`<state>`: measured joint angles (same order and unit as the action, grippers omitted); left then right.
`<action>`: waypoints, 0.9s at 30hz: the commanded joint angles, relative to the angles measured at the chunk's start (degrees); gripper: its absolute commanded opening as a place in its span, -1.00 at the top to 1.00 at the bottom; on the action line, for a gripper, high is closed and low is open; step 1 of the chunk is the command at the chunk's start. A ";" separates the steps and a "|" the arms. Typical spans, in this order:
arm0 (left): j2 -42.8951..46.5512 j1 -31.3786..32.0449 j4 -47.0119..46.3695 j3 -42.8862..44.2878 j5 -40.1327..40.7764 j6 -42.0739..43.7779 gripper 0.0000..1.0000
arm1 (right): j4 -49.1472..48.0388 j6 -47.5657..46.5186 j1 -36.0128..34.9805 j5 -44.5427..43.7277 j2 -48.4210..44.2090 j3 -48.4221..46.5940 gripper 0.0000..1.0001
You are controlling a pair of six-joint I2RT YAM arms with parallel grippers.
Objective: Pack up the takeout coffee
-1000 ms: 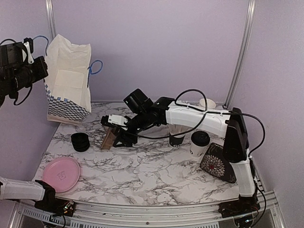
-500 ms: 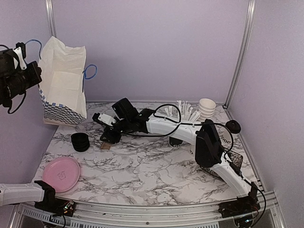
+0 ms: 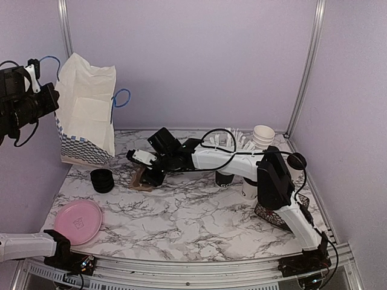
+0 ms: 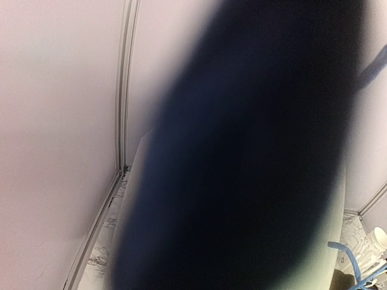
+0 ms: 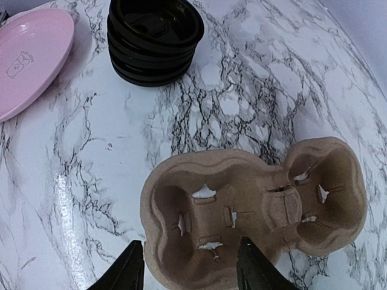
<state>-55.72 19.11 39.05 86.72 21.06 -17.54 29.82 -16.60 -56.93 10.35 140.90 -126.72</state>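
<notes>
**Over the carrier [image 3: 143, 180], on the left half of the table**

On the marble table [image 3: 193, 223], a little left of the middle, the brown carrier [image 5: 254, 205] lies flat with its cup holes facing up. The right gripper [image 3: 149, 171] is low above it, at the end of the arm that reaches in from the right.

In the wrist view the right gripper [image 5: 190, 261] has its two black fingertips [image 5: 131, 266] standing apart. One of them is just outside the left rim of the carrier, and the other is over its near rim. So one lobe of the carrier sits between the fingers, and the other lobe goes out to the right. I cannot tell whether the fingers press on the pulp or only stand around it.

The stack of black bowls [image 3: 102, 180] is just left of the carrier and does not touch it. The pink plate [image 3: 77, 220] lies nearer, at the left edge.

The left gripper [image 3: 27, 96] is high at the far left and it is closed. It is beside the white bag [image 3: 87, 109], which hangs in the air. A blue handle [image 3: 49, 60] of the bag curves up close to the gripper, but I cannot tell if it is pinched. The left wrist view is mostly a dark blur.

A cup [image 3: 297, 161] with a black lid stands at the right, well apart from the carrier. It is mostly hidden behind the right arm.
</notes>
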 commanded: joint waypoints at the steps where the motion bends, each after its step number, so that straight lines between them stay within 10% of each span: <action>1: 0.59 -0.29 -2.47 -1.03 -0.55 -0.10 1.00 | 5.20 -0.59 0.42 -2.98 -2.88 0.34 -0.01; 27: 0.57 -0.25 -3.81 -2.89 -6.58 -0.64 1.00 | 10.52 -11.30 -0.10 2.75 6.31 -7.71 -0.19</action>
<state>-55.46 19.09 38.41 83.48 16.49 -17.78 38.11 -26.65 -56.82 13.89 146.12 -131.90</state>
